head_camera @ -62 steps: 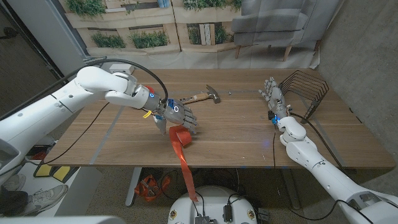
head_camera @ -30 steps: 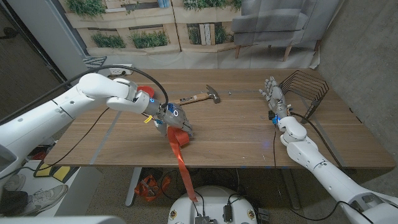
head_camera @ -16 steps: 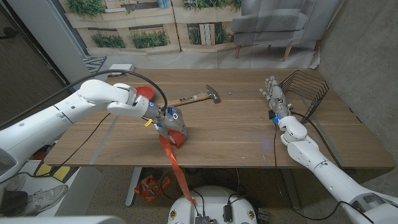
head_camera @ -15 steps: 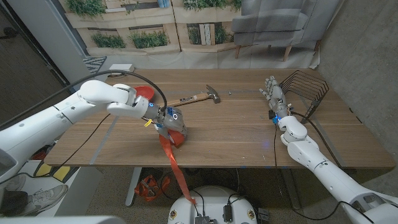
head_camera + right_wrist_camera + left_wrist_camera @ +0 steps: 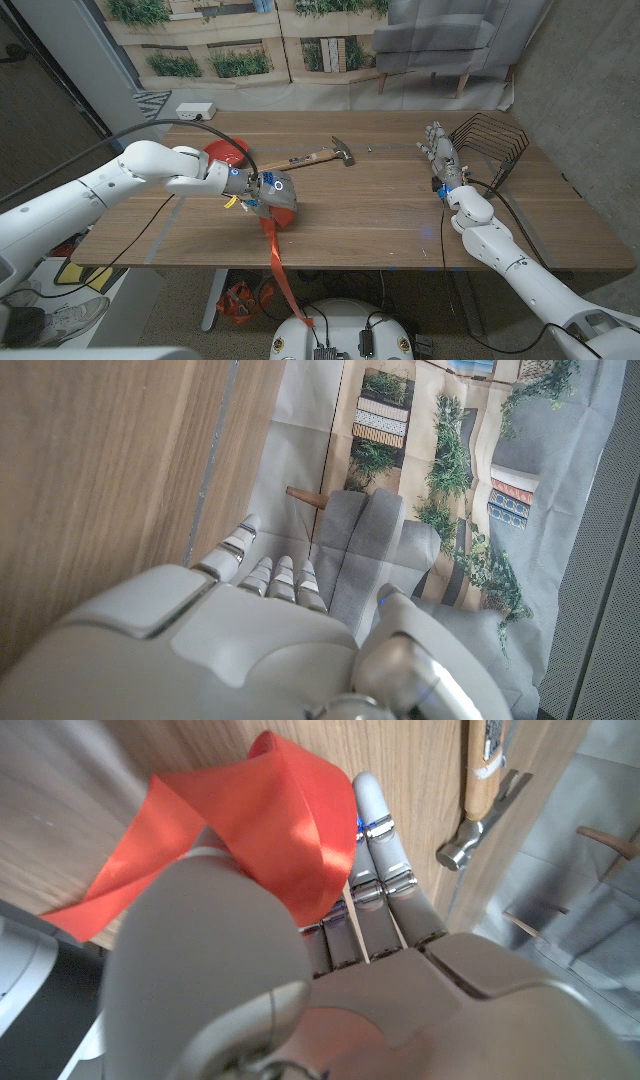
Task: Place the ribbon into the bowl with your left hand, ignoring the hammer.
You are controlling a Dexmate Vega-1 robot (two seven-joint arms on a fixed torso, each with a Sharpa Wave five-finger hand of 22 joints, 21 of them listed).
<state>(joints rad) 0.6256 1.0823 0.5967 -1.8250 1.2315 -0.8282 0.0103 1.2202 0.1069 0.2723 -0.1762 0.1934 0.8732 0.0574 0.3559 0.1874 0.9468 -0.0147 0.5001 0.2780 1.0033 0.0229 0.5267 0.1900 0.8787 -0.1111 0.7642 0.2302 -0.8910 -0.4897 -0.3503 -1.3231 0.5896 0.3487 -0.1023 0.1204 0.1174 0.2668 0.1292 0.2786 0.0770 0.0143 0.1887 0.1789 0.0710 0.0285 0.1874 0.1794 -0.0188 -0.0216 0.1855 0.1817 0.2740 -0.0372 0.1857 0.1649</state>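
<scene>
My left hand [image 5: 272, 200] grips one end of the orange-red ribbon [image 5: 270, 246] just above the table near its front edge. The rest of the ribbon hangs over that edge toward the floor. In the left wrist view the ribbon [image 5: 250, 830] is bunched under the thumb, with the fingers [image 5: 378, 860] reaching past it over the wood. The red bowl [image 5: 226, 153] stands behind the left forearm, a short way from the hand. The wooden-handled hammer [image 5: 325, 155] lies beyond the hand, and its head [image 5: 480, 810] shows in the wrist view. My right hand [image 5: 441, 155] points level, away from me, at the far right, holding nothing.
A black wire rack [image 5: 490, 146] stands just to the right of the right hand. A black cable loops over the left arm above the bowl. The table's front edge [image 5: 400, 268] is close to the left hand. The right wrist view looks past the right hand [image 5: 260, 640] along the tabletop.
The left hand has closed on the ribbon and drawn it left and nearer the front edge. The forearm has dropped, uncovering the red bowl. The right arm has not moved.
</scene>
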